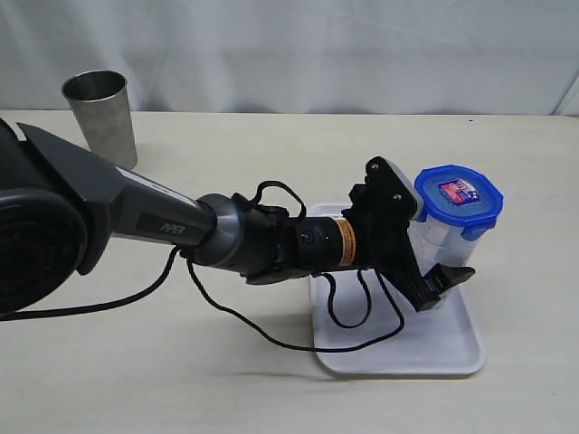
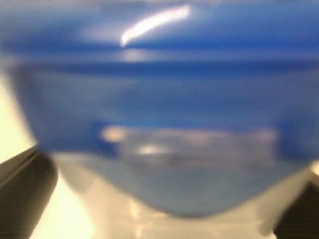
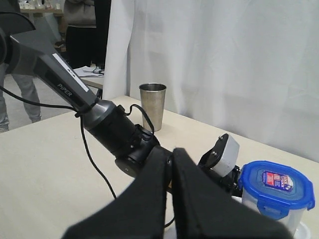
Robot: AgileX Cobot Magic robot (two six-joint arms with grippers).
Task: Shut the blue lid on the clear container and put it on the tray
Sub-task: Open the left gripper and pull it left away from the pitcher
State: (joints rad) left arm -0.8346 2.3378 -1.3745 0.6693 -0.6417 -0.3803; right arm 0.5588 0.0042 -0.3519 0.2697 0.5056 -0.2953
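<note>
Container [image 1: 441, 244] is standing upright between the fingers [image 2: 22, 199] of the left gripper [image 1: 434, 258], which are sitting wide on either side of its clear wall. In the left wrist view a strip of pale table is showing between one finger and that wall, so the jaws are looking open and are gripping nothing. The lid [image 1: 459, 197] is lying level on top of the container, sticker up; whether its flaps are snapped down I cannot tell. The container is resting on the tray [image 1: 398, 357], toward its far right corner in the exterior view, inside the rim.

Its long axis is running vertical, and the fingers are flanking it side-on, the one in sight crossing in front of its lower part. It is therefore lying straight ahead of the fingers, in line with the left arm. A withdrawal would probably want to go straight back along that arm, since a sideways brush could tip so tall a thing.

Farther out, the right gripper [image 3: 171, 159] is hanging well back, fingers pressed together and empty; the left arm is far nearer. The tumbler [image 1: 101, 113] is standing well apart, far left.
</note>
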